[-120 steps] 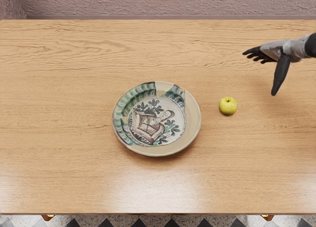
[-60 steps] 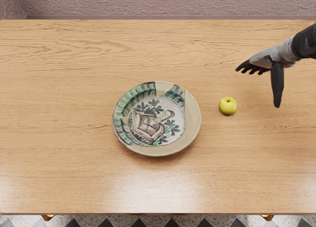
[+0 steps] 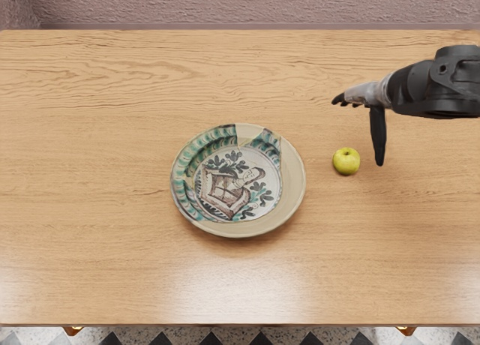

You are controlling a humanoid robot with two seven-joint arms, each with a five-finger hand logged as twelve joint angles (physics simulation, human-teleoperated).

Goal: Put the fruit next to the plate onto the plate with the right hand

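While the right arm [image 3: 439,82] reaches in over the table's [image 3: 112,97] right edge, the right hand [image 3: 366,97] hangs above the wood with its fingers spread apart and nothing clasped in them. Its dark fingertips [image 3: 340,100] point toward the left edge. One long dark digit [image 3: 377,135] hangs straight down from the hand, and its tip ends just beside the fruit's right side. A thin strip of wood shows between the two, so they appear to be apart.

The fruit [image 3: 346,160], a small yellow-green apple with a dimple on top, lies on the bare table rather than on the plate. It sits nearer the right edge than the left, roughly midway between the far and near edges. It is just beside the plate's right rim, with a narrow band of tabletop between them.

The plate [image 3: 296,181] rests flat near the middle of the table, a little toward the near edge. It is round with a plain beige rim on its right side, a green patterned band on its left, and a dark painted motif in the centre. A crack line runs in from its far rim. Beyond the far edge stands a rough pinkish wall [image 3: 225,4].
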